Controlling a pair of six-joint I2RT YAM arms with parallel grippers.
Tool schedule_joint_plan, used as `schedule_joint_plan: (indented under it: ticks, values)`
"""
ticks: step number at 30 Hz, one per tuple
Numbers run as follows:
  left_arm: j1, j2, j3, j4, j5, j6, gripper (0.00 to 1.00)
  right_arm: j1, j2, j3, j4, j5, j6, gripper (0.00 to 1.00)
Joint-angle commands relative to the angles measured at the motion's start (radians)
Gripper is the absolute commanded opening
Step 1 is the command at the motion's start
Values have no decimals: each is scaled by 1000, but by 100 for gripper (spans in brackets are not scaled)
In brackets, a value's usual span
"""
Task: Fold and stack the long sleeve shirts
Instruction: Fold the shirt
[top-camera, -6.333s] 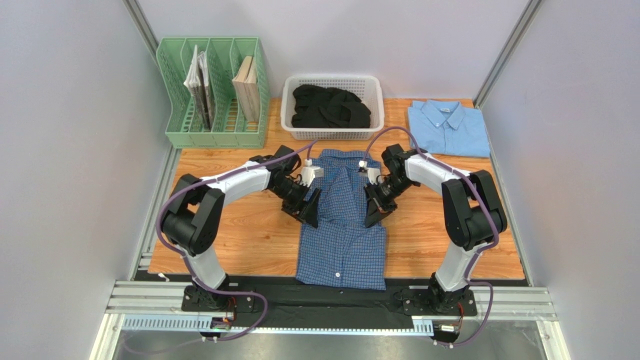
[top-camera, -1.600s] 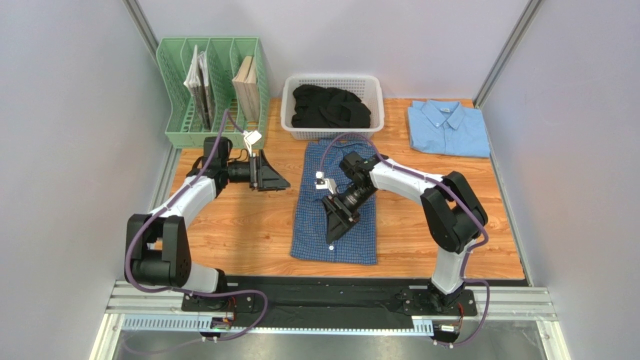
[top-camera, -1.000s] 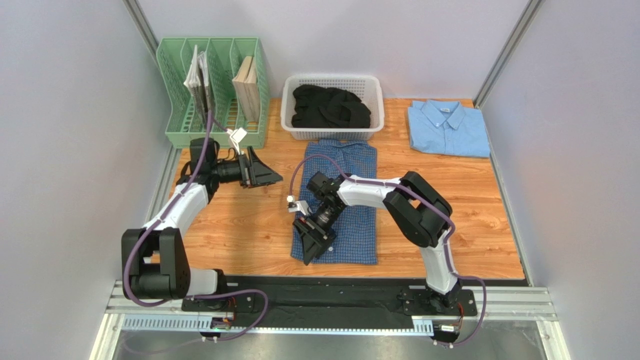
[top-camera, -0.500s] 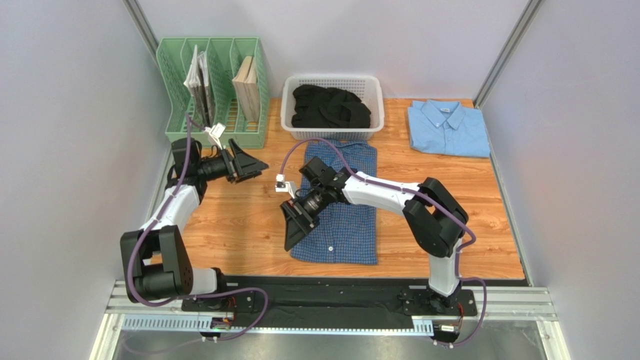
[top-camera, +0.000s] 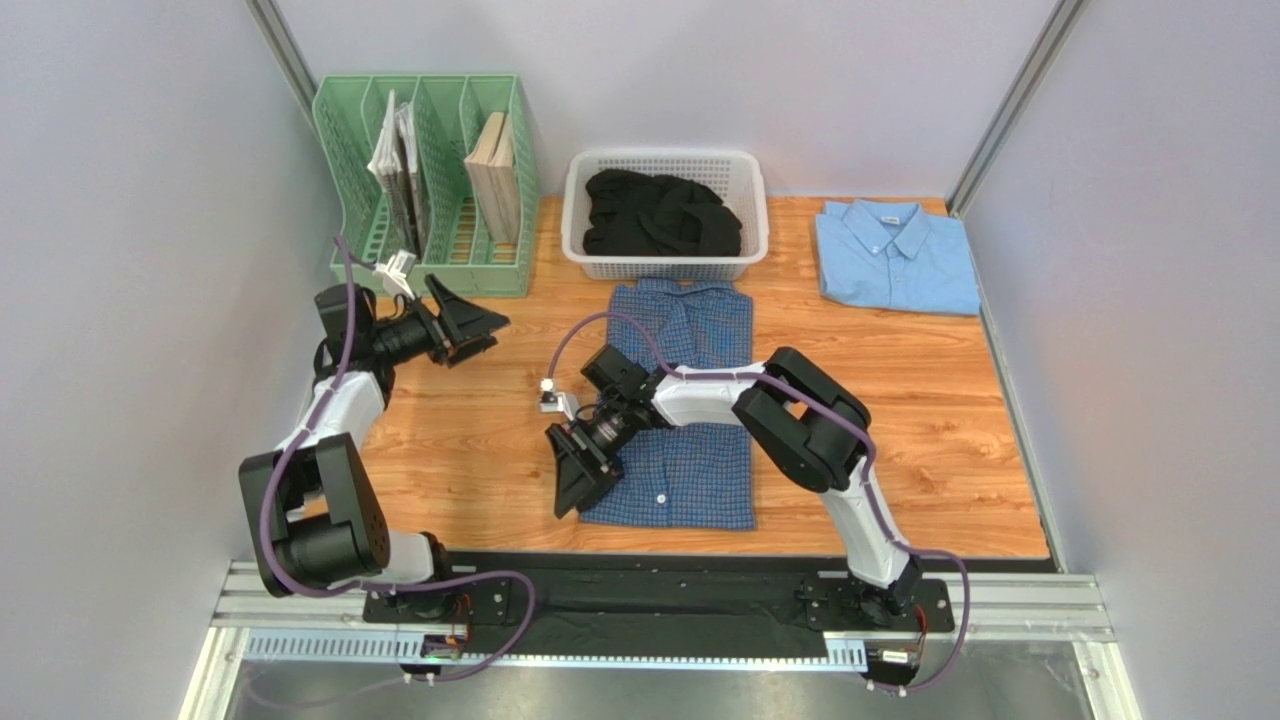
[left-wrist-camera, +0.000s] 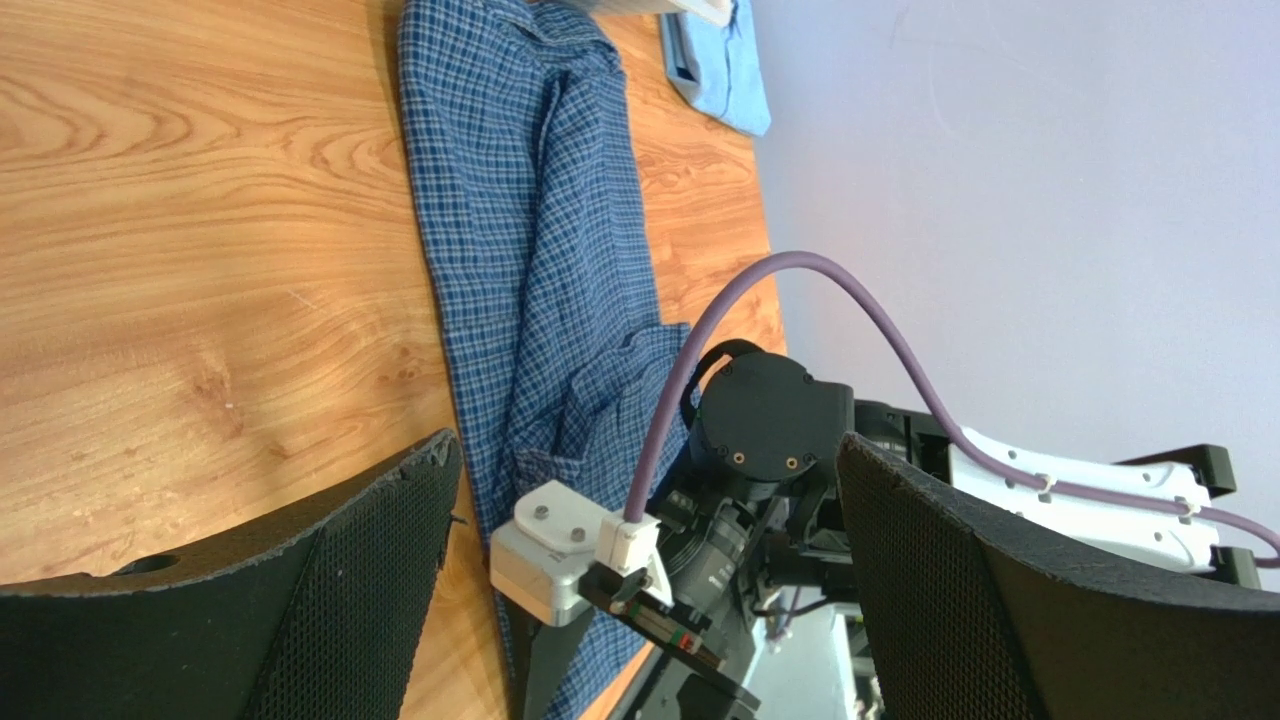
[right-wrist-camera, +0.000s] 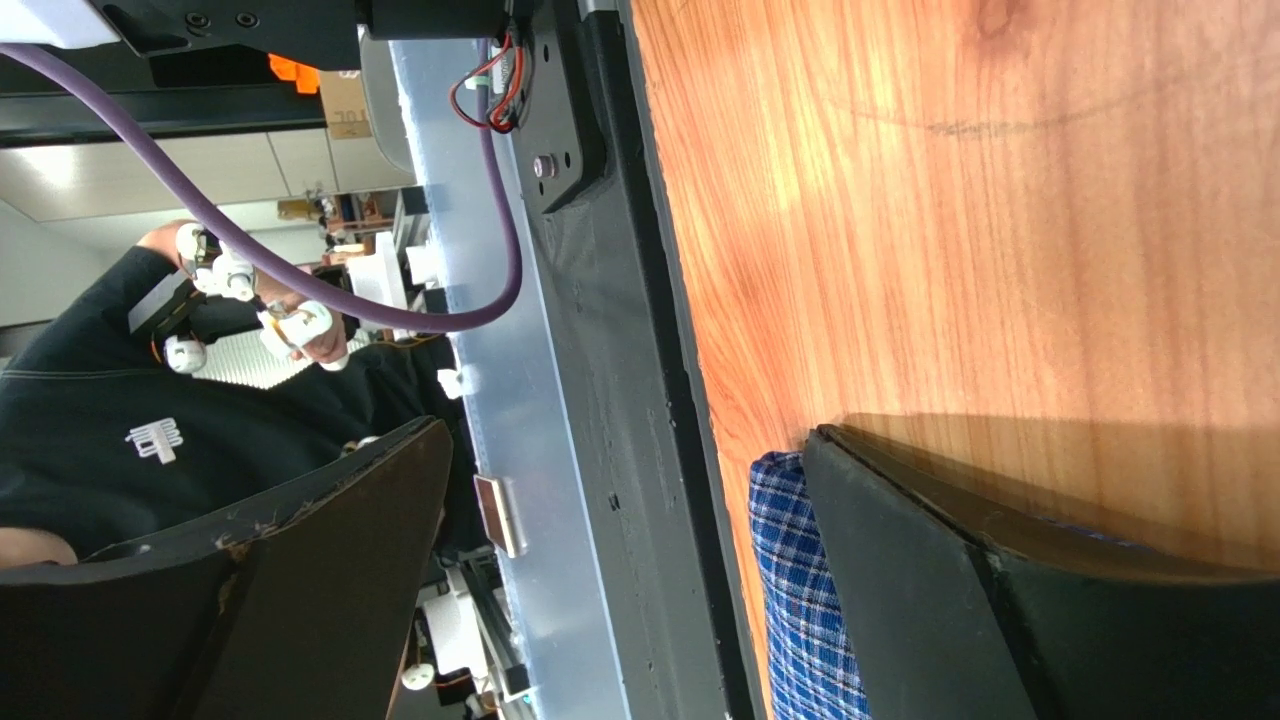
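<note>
Wooden bench (top-camera: 451, 450) between pale walls: at the back a white basket (top-camera: 577, 210) holds dark clothes (top-camera: 661, 213), and left of the basket a green rack (top-camera: 436, 278) holds books (top-camera: 492, 173). The checked shirt (top-camera: 699, 465) lies folded narrow just in front of the basket, the light blue shirt (top-camera: 897, 258) folded to the basket's right. The right fingers (top-camera: 571, 483), spread and empty, sit at the checked shirt's near-left corner. The left fingers (top-camera: 466, 312), also spread and empty, hang left of the basket. Seconds ago both sets were on that shirt, which then reached further forward.

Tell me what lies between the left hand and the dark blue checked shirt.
Top view: only bare tabletop between left hand and checked shirt, apart from the right arm's purple cable.
</note>
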Motion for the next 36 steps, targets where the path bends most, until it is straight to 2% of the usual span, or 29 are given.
schedule_joint_plan:
  ticks: [1, 5, 9, 11, 14, 19, 26, 28, 32, 33, 35, 36]
  values:
    - [10, -33, 1, 17, 2, 8, 99, -3, 5, 25, 38, 65, -19, 100]
    - [10, -43, -5, 23, 0, 6, 99, -4, -91, 51, -8, 42, 6, 100]
    - [15, -47, 4, 38, 3, -7, 99, -1, -229, -14, 24, 19, 44, 100]
    - [18, -50, 11, 43, 8, -11, 99, -19, -248, -28, 21, 27, 31, 100]
    - [19, -55, 11, 41, 10, -6, 99, -79, -216, 2, -4, 24, 17, 100]
    - [18, -52, 18, 12, 7, 23, 99, -150, -69, 91, -54, 33, -40, 100]
    - [19, -49, 23, -23, 0, 60, 99, -197, 82, 180, -77, 28, -54, 99]
    - [19, -40, 26, -38, 5, 72, 99, -196, 68, 191, -105, 11, -63, 96]
    - [19, -49, 57, -133, -1, 196, 99, -199, -97, 180, -145, -9, -36, 86]
    - [21, -55, 61, -143, 2, 219, 98, -204, -136, 171, -160, 16, -39, 78]
    - [19, -69, 70, -198, 0, 253, 97, -230, -247, 121, -218, 60, -57, 68]
    - [19, -69, 73, -215, 0, 282, 96, -243, -280, 92, -238, 110, -69, 60]
